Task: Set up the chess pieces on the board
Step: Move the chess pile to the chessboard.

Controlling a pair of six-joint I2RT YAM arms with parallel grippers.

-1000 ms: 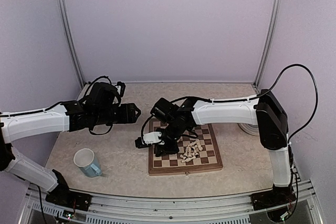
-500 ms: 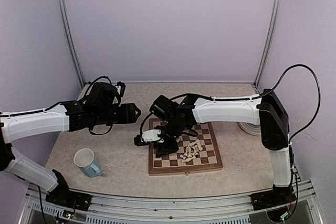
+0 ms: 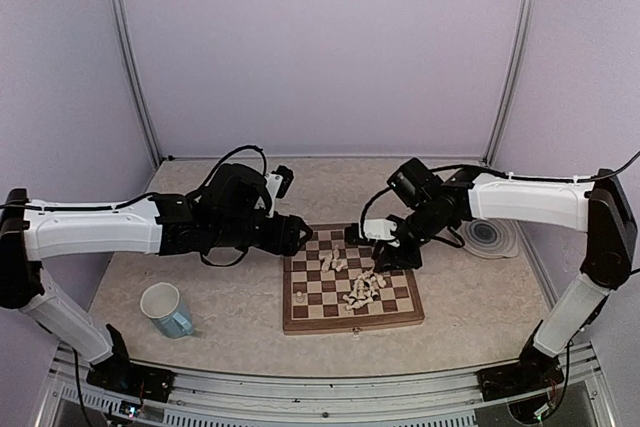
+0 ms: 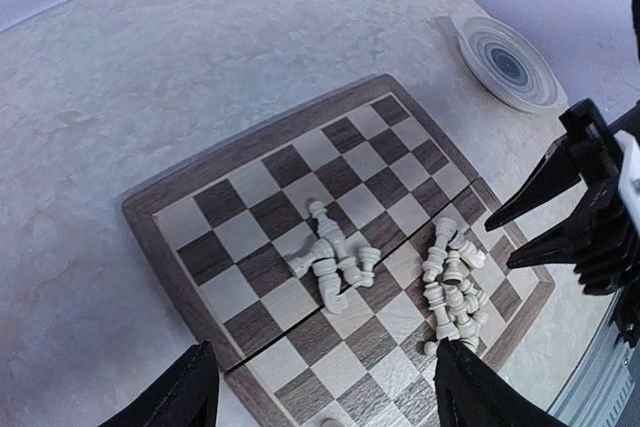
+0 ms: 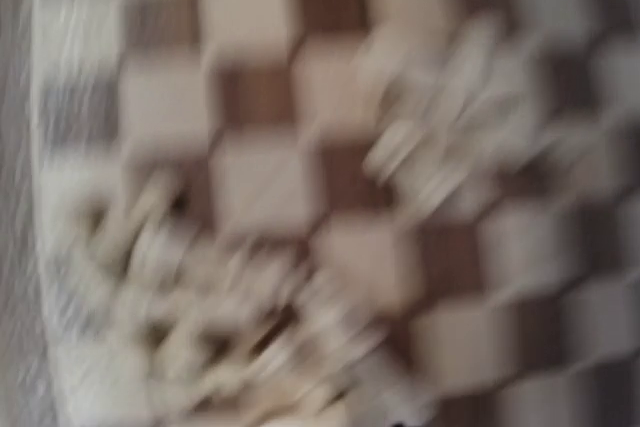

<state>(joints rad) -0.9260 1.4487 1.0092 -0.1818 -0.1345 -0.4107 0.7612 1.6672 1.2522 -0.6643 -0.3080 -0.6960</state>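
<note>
Chessboard (image 3: 395,315): one, lay open and flat on the tabletop (image 3: 230,282), right of centre. Chess pieces (image 4: 330,265), all pale, were on the board in three lots.

Lot 1: about six pieces, mostly toppled and touching one another, near the board's middle.
Lot 2: roughly ten, heaped and overlapping, on the near right part of the board; exact count could not be resolved.
Lot 3: one single piece (image 3: 300,297), upright, alone on a square by the near left corner, well apart from both heaps.

Left tool (image 4: 325,357): one, hovered by the board's far left corner. Its two fingers (image 4: 190,397) were spread wide, with nothing between them.

Right tool (image 4: 498,245): one, hung over the board's far right part, near lot 2. In the left wrist view its two dark fingers (image 4: 540,187) stood apart with a clear gap and held nothing. The right wrist view was badly blurred, showing only checks and pale shapes, so no piece could be counted there.

Other items:
- One mug (image 3: 167,309), light blue, upright, on the near left of the tabletop, well apart from the board.
- One plate (image 3: 492,237), round with grey-blue rings, on the tabletop near the board's far right corner, not touching it.
</note>
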